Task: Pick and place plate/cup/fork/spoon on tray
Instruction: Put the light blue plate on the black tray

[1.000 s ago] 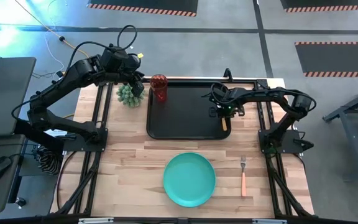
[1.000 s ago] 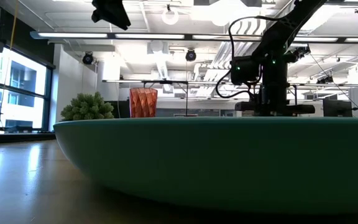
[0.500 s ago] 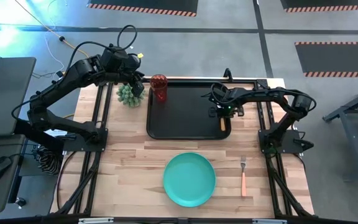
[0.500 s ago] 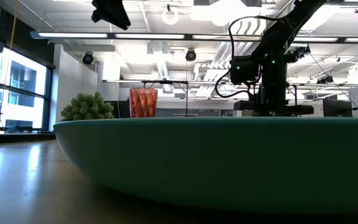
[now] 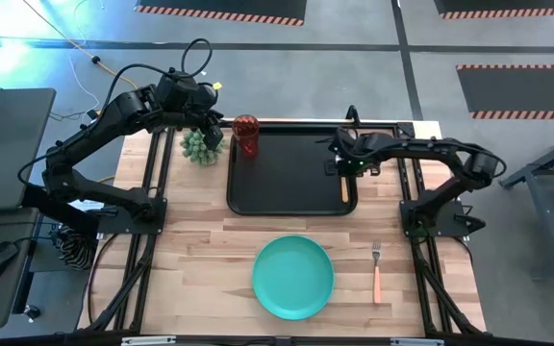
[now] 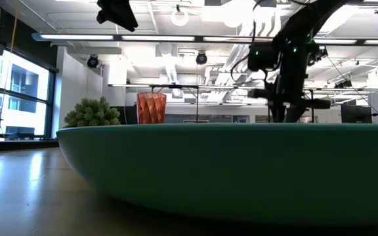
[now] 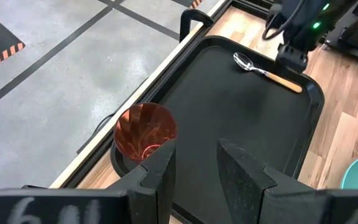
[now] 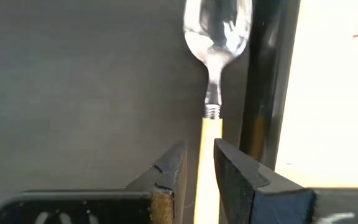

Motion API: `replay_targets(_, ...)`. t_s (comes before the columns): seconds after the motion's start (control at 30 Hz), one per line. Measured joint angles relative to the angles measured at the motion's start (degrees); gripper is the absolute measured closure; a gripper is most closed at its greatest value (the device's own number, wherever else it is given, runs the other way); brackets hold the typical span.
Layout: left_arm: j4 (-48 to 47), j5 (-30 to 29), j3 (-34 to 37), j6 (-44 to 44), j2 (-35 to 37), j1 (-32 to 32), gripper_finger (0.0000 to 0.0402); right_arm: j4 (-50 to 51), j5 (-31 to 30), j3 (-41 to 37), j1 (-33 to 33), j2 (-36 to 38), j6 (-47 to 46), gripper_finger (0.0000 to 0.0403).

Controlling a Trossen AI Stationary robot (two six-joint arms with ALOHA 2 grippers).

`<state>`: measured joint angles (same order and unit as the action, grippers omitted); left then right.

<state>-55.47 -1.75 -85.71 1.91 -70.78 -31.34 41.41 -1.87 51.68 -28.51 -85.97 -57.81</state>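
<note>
The black tray (image 5: 287, 173) lies at the table's far middle. The red cup (image 5: 245, 135) stands upright in its far left corner. The spoon (image 5: 344, 188) lies flat along the tray's right rim, bowl toward the far edge. My right gripper (image 5: 344, 163) hovers above the spoon, slightly open; in its wrist view the fingers (image 8: 166, 171) stand on either side of the orange handle (image 8: 209, 146). My left gripper (image 7: 194, 149) is open and empty, above and left of the cup (image 7: 145, 130). The teal plate (image 5: 293, 277) and the fork (image 5: 376, 269) lie on the table near the front.
A green spiky plant (image 5: 200, 146) stands on the table just left of the tray, below my left arm. In the low view the plate's rim (image 6: 228, 170) fills the foreground. Bare wood lies between the tray and the plate.
My right gripper has gone up from the tray's right side and a little toward the far edge. The spoon stays lying on the tray by the right rim. My left arm has kept still.
</note>
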Motion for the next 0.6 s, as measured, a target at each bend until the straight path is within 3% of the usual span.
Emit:
replay_targets(0.3, -0.01, 0.02, 0.02, -0.01, 0.0, 0.01, 0.0296, -1.1, 1.51, 0.0, 2.89, 12.77, 1.39, 0.0331)
replay_targets(0.6, 0.1, -0.16, 0.01, -0.02, 0.0, 0.01, 0.0296, -5.15, 1.03, 0.02, 10.39, 20.85, 1.2, 0.0331)
